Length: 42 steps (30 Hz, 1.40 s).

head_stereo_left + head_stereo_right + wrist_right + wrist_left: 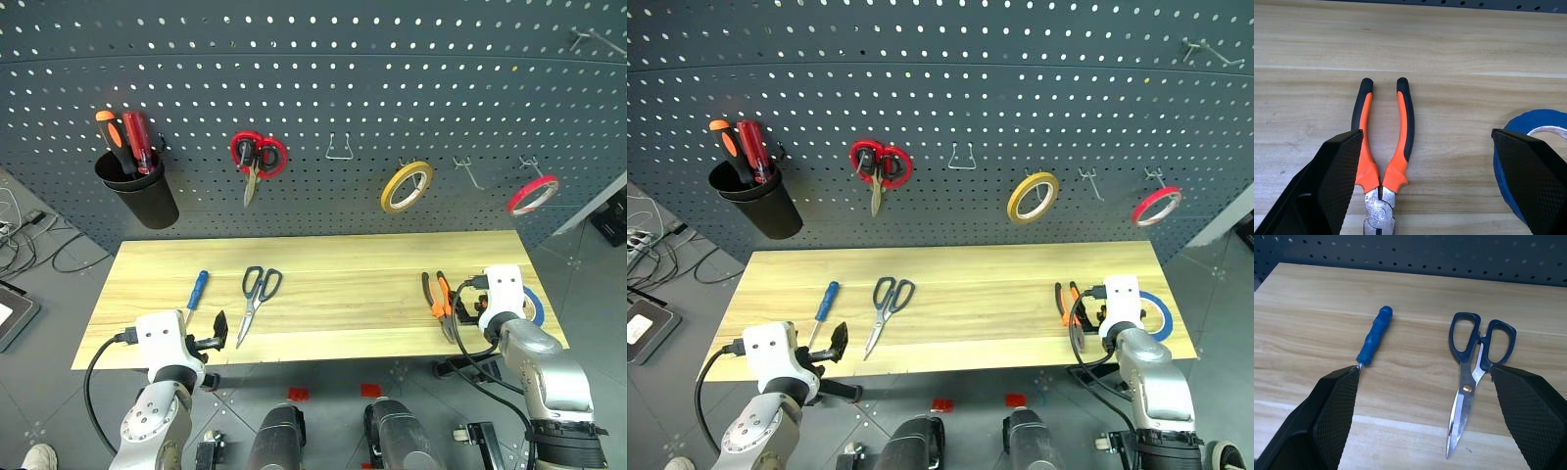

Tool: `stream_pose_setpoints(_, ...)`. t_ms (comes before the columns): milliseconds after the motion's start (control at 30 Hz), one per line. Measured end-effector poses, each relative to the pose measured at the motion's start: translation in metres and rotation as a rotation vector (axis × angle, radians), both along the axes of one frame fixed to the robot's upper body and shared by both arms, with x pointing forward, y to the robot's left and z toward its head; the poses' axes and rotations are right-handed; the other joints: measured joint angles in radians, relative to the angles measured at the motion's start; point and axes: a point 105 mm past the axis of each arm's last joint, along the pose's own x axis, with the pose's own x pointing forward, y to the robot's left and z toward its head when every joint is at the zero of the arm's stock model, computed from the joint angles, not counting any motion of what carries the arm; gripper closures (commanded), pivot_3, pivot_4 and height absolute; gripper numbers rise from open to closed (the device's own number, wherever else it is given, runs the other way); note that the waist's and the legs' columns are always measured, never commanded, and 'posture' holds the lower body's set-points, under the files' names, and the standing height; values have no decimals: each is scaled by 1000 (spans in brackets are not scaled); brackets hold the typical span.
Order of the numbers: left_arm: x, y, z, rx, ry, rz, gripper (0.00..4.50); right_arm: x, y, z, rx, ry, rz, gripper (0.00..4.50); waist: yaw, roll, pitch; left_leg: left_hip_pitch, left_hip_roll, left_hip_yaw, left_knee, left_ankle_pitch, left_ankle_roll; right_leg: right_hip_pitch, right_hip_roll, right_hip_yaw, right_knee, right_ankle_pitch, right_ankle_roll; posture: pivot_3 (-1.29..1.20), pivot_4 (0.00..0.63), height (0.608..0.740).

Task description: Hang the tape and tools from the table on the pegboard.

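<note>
Nothing hung yet: all four items flat on the table (323, 250), below the pegboard (323, 88). Left gripper (1420, 416) spread to its widest and empty, hovering at the near edge with the blue screwdriver (1374, 335) just off one finger and the dark-handled scissors (1474, 367) beside the other. Right gripper (1435, 181) equally wide and empty, poised over the pliers (1382, 147), with the blue tape (1520, 161) lying flat right beside the far finger.

Likely trouble from here:

- On the left, closing between two tools rather than squarely on one (fingers straddle the gap), so could nudge the screwdriver into a roll or spin the scissors away
- Slim screwdriver handle lying flat on wood: easy to pinch poorly and let slip out on the lift
- Scissors grabbed by the blades could swing open, leaving the handle loops hard to thread onto a hook
- On the right, a finger catching the tape edge during descent for the pliers, pushing the roll toward the table's end (already close to it)
- Pliers gripped by one handle only, free to pivot and droop
- Bare hooks sit between the red scissors (257, 157), yellow roll (407, 186) and red roll (532, 194), so a wide swing could knock those off
</note>
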Motion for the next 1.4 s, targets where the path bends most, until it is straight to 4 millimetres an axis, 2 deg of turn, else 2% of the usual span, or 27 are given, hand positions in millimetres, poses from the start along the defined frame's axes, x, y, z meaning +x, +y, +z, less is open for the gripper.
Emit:
stream_pose_setpoints(167,11,-10,5,16,3,-85,24,3,-13,-6,-74,17,-1,0,6,0,1,0,-1,0,0,0,0,0,0,-1,0,0,0,-88,252,740)
stream_pose_setpoints(267,30,-30,19,22,-31,-222,24,7,-25,-2,-127,5,-9,0,5,-1,1,0,-1,0,0,0,0,0,0,-1,0,0,0,-108,261,740)
stream_pose_setpoints(433,75,-86,52,-18,-122,-547,24,18,-33,8,-134,-24,-29,0,0,0,2,1,-1,1,0,0,0,1,1,-1,0,0,0,-220,267,740)
stream_pose_setpoints(567,95,-131,73,-49,-168,-793,24,25,-40,18,-132,-42,-57,0,-19,0,2,0,-1,2,0,0,0,0,1,-1,-1,0,0,-275,278,740)
stream_pose_setpoints(633,103,-164,82,-55,-186,-974,24,24,-46,20,-106,-37,-101,0,-27,0,3,0,-1,2,0,0,0,1,1,-1,-1,0,0,-289,278,740)
stream_pose_setpoints(733,100,-206,93,-41,-231,-1199,24,23,-49,20,-79,-28,-147,0,-51,3,5,0,-1,3,-1,0,0,0,1,1,-2,0,0,-327,290,740)
stream_pose_setpoints(933,83,-252,87,25,-237,-1535,24,20,-46,25,-48,-27,-159,0,-96,9,15,0,0,3,-2,0,0,0,2,2,-2,-1,1,-383,310,740)
stream_pose_setpoints(1100,75,-257,64,92,-192,-1678,24,19,-38,21,-18,-16,-120,0,-134,10,29,0,-1,3,-2,0,1,0,1,3,-2,-1,2,-403,348,740)
stream_pose_setpoints(1233,87,-255,51,150,-185,-1659,24,21,-24,14,11,3,-53,0,-149,10,55,0,-1,3,-1,-1,1,1,1,2,-2,-1,2,-393,389,740)
stream_pose_setpoints(1400,92,-256,51,164,-199,-1646,24,34,-13,14,15,-9,7,0,-157,8,98,0,-1,3,0,-1,1,1,0,2,-1,-1,2,-372,434,740)
